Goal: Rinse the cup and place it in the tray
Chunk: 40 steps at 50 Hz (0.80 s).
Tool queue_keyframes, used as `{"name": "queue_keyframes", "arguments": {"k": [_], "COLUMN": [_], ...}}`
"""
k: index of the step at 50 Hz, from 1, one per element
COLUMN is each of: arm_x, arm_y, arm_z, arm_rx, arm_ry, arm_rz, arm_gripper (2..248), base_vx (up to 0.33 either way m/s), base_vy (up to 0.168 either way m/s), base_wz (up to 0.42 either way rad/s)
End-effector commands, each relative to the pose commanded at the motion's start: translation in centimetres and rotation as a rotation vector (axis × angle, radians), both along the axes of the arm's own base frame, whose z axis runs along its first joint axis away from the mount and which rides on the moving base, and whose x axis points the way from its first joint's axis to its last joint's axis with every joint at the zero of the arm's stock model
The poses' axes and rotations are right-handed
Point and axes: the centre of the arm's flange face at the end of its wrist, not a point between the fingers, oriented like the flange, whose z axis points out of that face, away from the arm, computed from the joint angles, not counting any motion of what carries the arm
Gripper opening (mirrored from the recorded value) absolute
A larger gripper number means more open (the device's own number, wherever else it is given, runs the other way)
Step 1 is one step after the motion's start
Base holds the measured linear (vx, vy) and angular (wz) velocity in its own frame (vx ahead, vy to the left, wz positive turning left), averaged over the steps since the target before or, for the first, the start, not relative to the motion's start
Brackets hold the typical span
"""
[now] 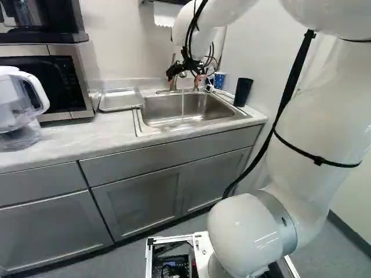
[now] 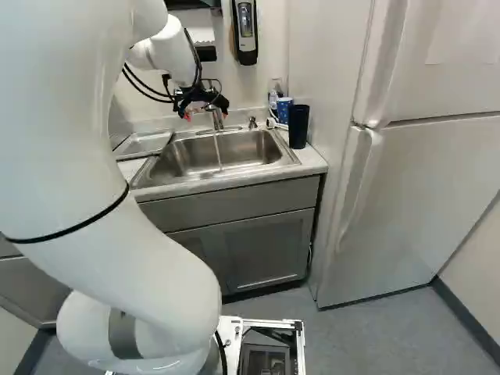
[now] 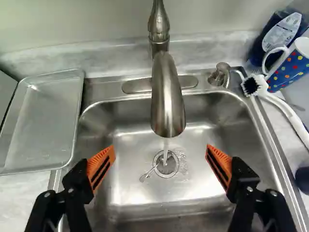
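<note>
The black two-fingered claw with orange pads [image 1: 185, 80] is released, its fingers spread wide above the rectangular stainless-steel sink [image 3: 125, 193]; water runs from the curved metal faucet [image 3: 168, 106]. Both cups stand beyond the sink's right edge, outside the claw: a blue mug with coloured dots [image 3: 289, 71]; a tall dark tumbler [image 2: 298, 126].

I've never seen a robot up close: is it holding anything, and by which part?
Nothing is held: the gripper is open over the sink, its fingers apart.
</note>
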Motion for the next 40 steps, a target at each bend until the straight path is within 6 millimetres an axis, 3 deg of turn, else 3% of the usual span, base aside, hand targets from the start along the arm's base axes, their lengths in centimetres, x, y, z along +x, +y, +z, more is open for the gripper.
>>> {"name": "queue_keyframes", "arguments": {"k": [40], "arm_x": [-0.63], "arm_y": [-0.43], "arm_z": [-0.28], "arm_rx": [-0.007], "arm_ry": [0.047], "arm_rz": [-0.006], "arm_gripper": [247], "base_vx": [0.000], "base_vy": [0.000], "base_wz": [0.000]}}
